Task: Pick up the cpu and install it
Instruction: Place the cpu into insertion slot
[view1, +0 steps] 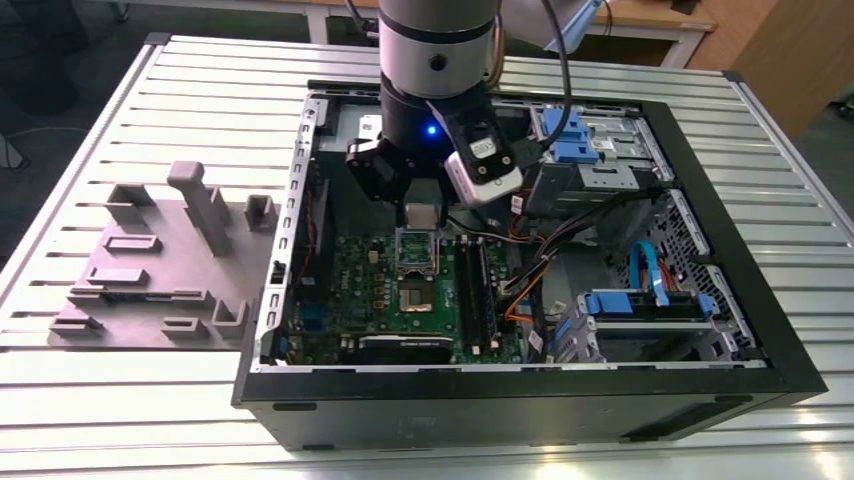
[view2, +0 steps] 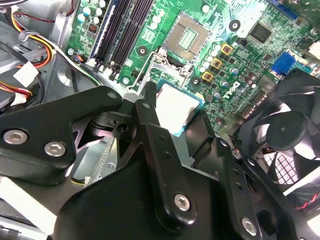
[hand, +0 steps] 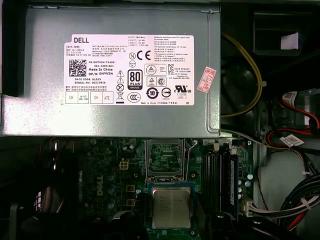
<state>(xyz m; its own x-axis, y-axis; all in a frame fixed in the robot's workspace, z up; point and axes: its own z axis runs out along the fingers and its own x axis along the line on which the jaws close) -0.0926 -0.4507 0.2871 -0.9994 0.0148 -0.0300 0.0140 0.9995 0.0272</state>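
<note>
cpu (view2: 176, 106) is clamped betw. jaws of the gripper (view1: 422, 215) — held over the mobo (view1: 363, 278). open socket (hand: 165, 155) is seen just beside it.

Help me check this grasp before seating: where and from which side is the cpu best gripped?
By two opposite edges, coming straight down over its metal top. The cpu is a thin flat square, face up, so only the edges give purchase and the underside stays free. The gripper seems to hold it this way, above the motherboard.
</note>
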